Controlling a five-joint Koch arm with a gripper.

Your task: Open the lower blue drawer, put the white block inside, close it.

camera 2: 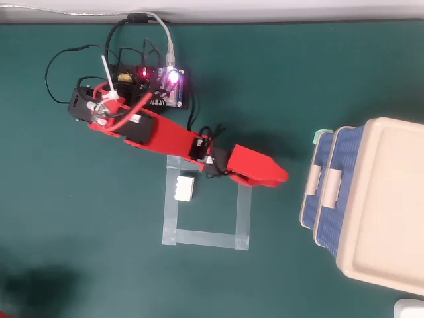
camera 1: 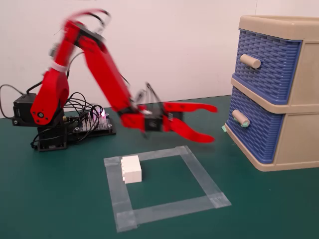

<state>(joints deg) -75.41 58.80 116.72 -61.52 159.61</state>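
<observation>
Gripper (camera 1: 213, 123) spread wide and empty, near the lower drawer (camera 1: 259, 130) at right, still closed; its stiff peg handle (camera 1: 240, 118) looks the place to hook and should slide easy; light rigid block (camera 1: 131, 169) sits left in the tape square (camera 1: 199, 177)

The lower blue drawer (camera 1: 259, 130) sits shut in its beige cabinet, basket-weave front facing left in the fixed view, its beige peg handle tipped with teal. The white block (camera 1: 131, 169) lies flat on the green table, well apart from the drawer, ridged side leftward.
</observation>
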